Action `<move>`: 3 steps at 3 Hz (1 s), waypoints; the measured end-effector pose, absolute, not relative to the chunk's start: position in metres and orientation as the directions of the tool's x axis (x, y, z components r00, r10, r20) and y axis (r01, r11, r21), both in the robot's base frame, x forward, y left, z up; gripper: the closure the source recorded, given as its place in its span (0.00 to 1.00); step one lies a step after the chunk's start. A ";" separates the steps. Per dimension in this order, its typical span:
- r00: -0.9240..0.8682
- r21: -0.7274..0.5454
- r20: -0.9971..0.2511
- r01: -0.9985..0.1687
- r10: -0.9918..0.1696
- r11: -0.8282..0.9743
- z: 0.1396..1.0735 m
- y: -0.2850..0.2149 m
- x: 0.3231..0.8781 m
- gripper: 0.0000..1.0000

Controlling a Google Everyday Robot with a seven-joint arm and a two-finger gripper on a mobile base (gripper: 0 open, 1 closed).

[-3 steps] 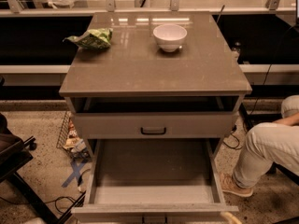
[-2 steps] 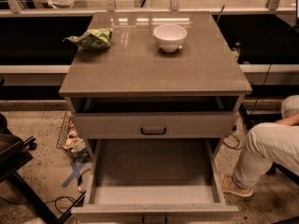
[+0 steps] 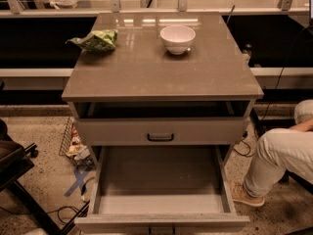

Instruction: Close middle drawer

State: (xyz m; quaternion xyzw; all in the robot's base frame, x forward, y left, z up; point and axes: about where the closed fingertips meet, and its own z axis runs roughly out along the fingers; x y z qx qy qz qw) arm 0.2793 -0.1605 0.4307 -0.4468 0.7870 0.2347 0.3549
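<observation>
The middle drawer of the grey cabinet is pulled far out toward the camera. Its long bare grey inside is open to view and holds nothing. Its low front lies at the bottom edge of the view, and the handle there is cut off. Above it is the taller-fronted grey drawer with a small black handle and a dark gap over its front. The lowest drawer is hidden under the open one. My gripper is not in view.
On the cabinet top stand a white bowl and a green crumpled bag. A seated person's leg and shoe are close on the right. A dark chair and a wire basket are on the left.
</observation>
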 end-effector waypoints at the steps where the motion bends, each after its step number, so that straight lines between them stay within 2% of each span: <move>1: -0.349 0.059 -0.770 -0.873 -0.534 0.485 0.428 -0.157 0.280 1.00; 2: -0.348 0.059 -0.770 -0.873 -0.534 0.484 0.428 -0.156 0.280 1.00; 3: -0.237 -0.029 -0.766 -0.916 -0.597 0.401 0.432 -0.149 0.323 1.00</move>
